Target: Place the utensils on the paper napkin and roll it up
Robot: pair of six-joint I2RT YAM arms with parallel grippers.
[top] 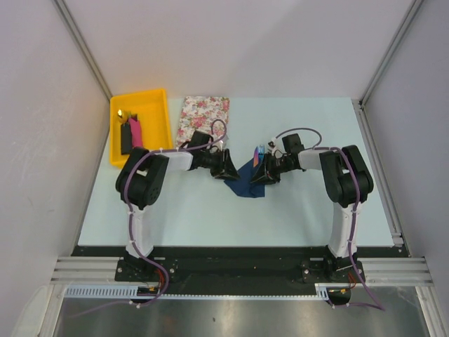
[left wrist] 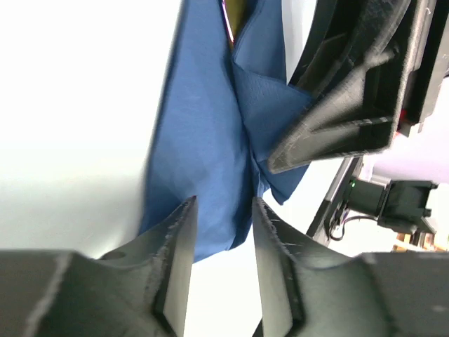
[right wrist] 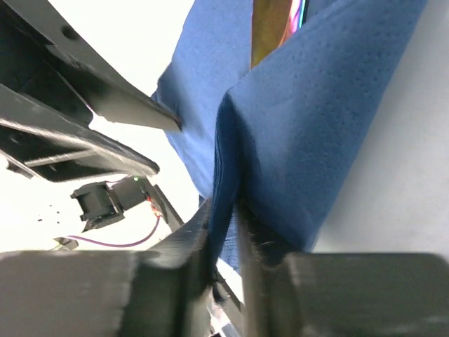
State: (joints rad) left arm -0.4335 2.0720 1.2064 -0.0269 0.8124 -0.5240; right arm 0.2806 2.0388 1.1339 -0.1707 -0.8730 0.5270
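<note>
The dark navy paper napkin [top: 247, 185] lies crumpled at mid-table between my two grippers. My right gripper [top: 262, 173] is slightly open around a raised fold of the napkin [right wrist: 316, 105], its jaws [right wrist: 224, 210] not pinching it. The utensils poke out of the fold: a tan-orange tip [right wrist: 269, 28] and blue and orange ends [top: 259, 152]. My left gripper [top: 226, 167] is open, its fingertips [left wrist: 223, 210] at the napkin's [left wrist: 203, 140] near edge, gripping nothing. The right gripper's fingers [left wrist: 344, 105] hang just beyond.
A pink-and-white floral mat [top: 203, 116] lies behind the left gripper. A yellow tray [top: 156, 100] at the back left holds black and pink blocks [top: 130, 133]. Grey walls enclose the table on three sides.
</note>
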